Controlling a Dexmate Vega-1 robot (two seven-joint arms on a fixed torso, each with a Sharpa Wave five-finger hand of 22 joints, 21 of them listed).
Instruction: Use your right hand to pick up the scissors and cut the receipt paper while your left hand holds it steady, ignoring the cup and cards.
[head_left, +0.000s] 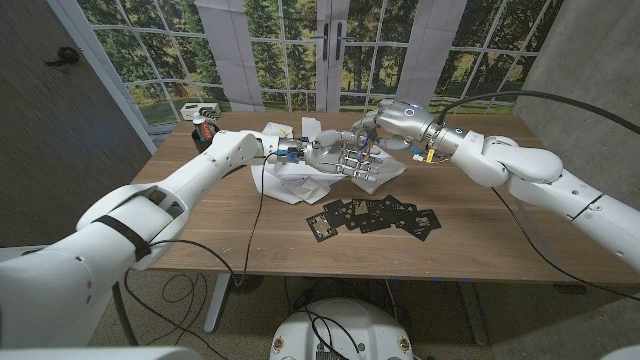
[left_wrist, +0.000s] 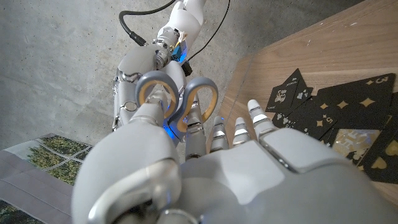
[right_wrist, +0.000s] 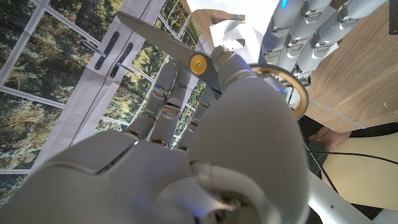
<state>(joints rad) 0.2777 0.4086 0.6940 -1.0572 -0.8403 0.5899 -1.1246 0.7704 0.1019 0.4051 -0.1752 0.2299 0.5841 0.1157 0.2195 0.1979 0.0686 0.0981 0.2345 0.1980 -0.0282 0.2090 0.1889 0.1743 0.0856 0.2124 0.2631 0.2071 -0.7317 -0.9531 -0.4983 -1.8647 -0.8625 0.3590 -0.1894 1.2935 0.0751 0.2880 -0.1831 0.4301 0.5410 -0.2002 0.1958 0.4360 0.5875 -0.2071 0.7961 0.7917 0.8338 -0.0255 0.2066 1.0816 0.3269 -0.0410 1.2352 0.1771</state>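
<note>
The scissors (right_wrist: 186, 53) are gripped in the right hand (head_left: 372, 128), grey loops free of its fingers, as seen in the left wrist view, where the loops face the left hand (head_left: 335, 158). The blades are closed or nearly so, long axis pointing away from the right hand toward the windows, with the receipt paper (head_left: 290, 180) seen off to the side in the right wrist view. The paper lies crumpled and white on the table (head_left: 250, 235), far side, under and beside the left hand. Whether the left hand pinches the paper or only rests on it cannot be told. The two hands are nearly touching. The scissors show a yellow pivot and grey metal blades
</note>
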